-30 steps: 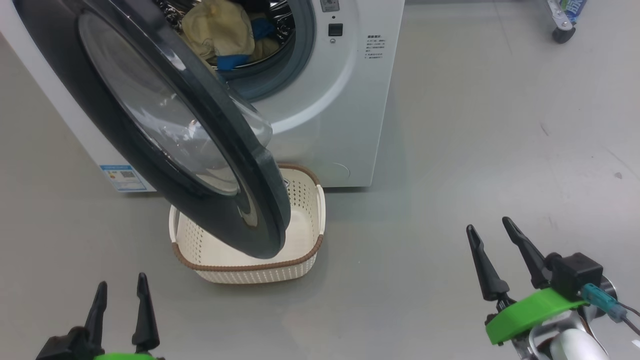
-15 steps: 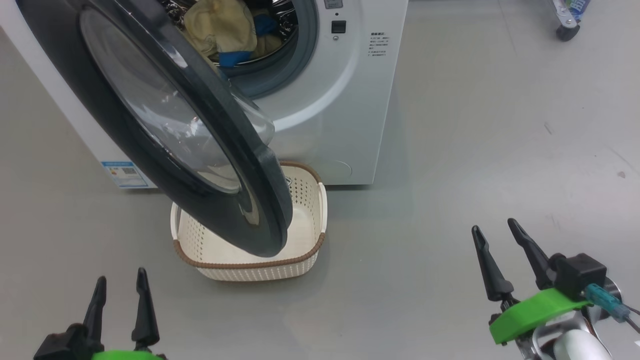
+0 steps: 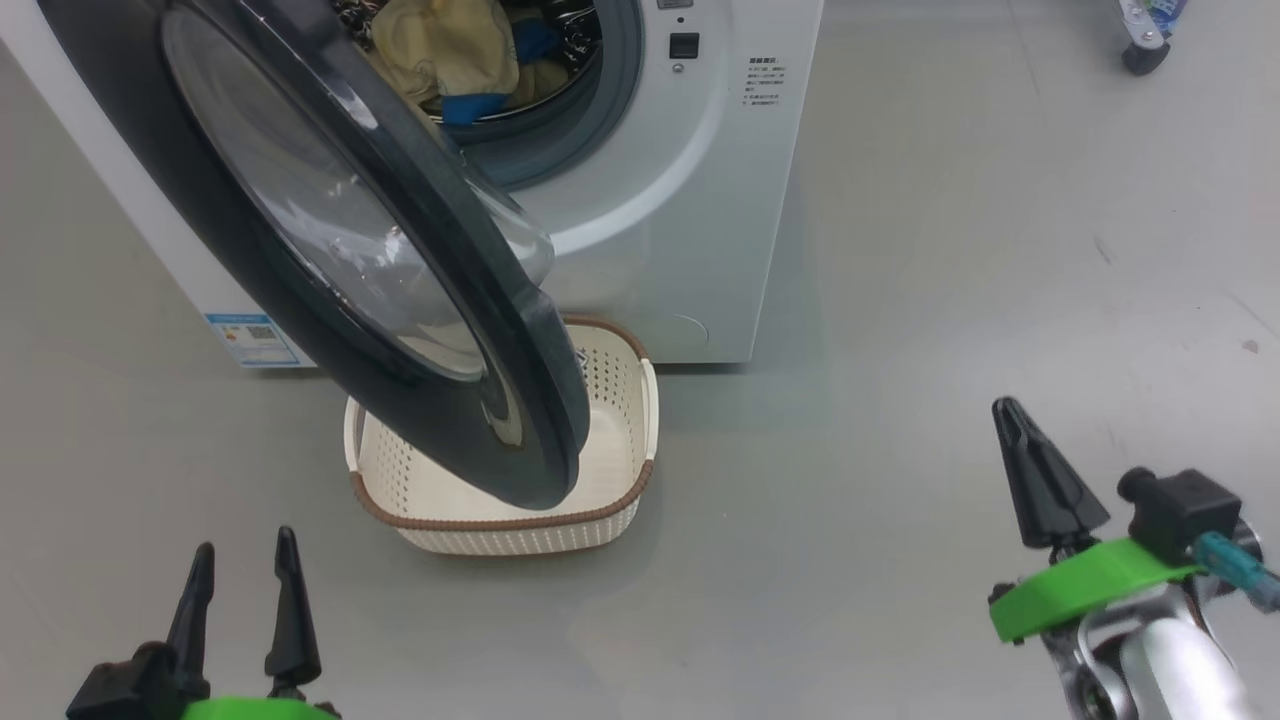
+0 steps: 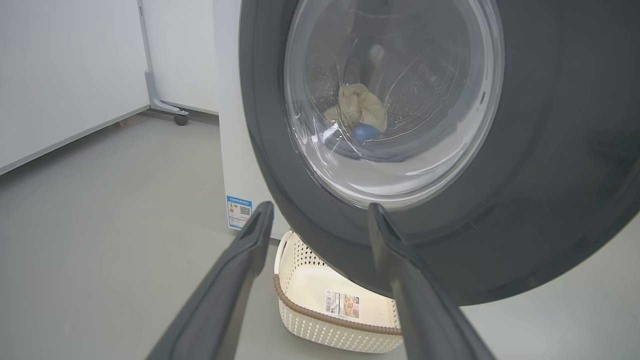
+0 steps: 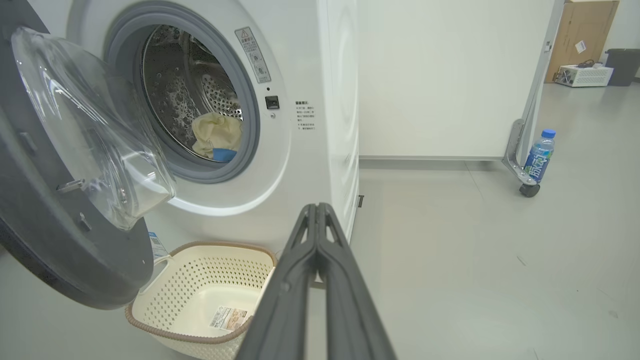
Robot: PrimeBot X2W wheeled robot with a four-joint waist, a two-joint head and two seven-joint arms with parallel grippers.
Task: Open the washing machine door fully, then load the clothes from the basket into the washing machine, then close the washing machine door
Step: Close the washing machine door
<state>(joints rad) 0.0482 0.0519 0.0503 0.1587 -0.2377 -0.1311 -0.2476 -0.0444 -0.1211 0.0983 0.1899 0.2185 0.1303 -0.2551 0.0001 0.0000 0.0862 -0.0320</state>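
The washing machine [image 3: 680, 200] stands open, its door [image 3: 440, 440] swung out across its front with the free edge hanging over the basket [image 3: 500, 520]. The basket looks empty, though the door hides part of it. The clothes [image 3: 440, 45] lie in the drum. My left gripper [image 3: 246, 540], fingers spread, faces the door's outer side and is nearer. My right gripper [image 3: 1006, 408], pressed together, sits off the washing machine's right. The grey floor [image 3: 900, 300] is bare.

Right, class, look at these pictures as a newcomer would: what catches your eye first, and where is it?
The big black-rimmed washing machine door stands open across the head view's left, overhanging the empty cream basket on the floor. Behind it, cream and blue clothes lie in the steel drum.
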